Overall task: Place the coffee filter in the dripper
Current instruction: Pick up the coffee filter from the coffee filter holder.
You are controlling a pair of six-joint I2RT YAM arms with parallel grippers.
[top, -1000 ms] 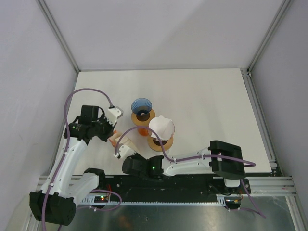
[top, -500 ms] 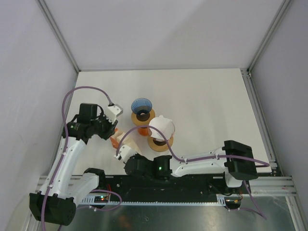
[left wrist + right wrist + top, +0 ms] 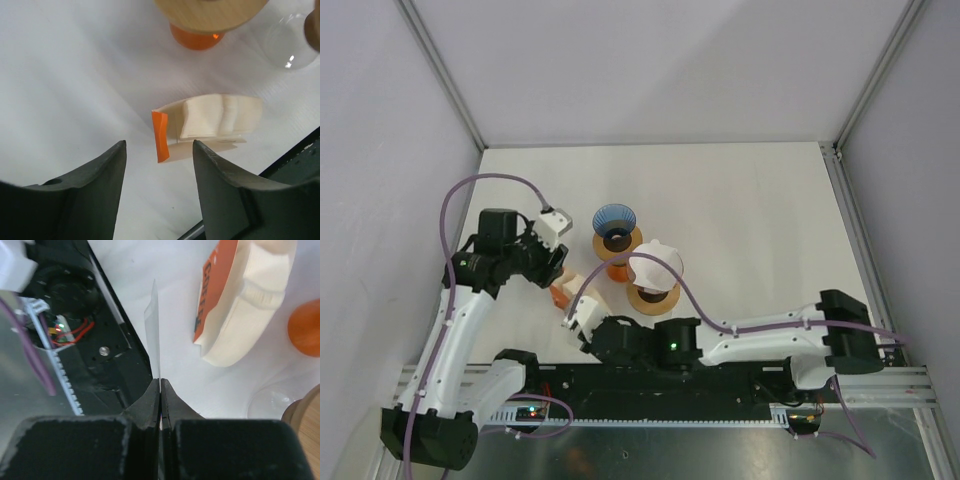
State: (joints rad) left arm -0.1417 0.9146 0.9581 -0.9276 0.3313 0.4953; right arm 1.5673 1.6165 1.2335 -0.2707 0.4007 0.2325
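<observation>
Coffee filter (image 3: 154,330): you have it pinched edge-on in the right gripper (image 3: 160,388), jaws pressed together on its lower edge, centre of the right wrist view. Your left gripper (image 3: 159,146) stands parted and holds nothing, over the orange-labelled filter pack (image 3: 215,117). The blue dripper (image 3: 614,220) sits left of centre in the top view.

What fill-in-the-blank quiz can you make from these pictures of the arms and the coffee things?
The right gripper pinches a thin ___ coffee filter.
The left gripper hangs ___ above the filter packet.
Seen from above, the farther dripper is ___ in colour.
Missing words: white; open; blue.
</observation>
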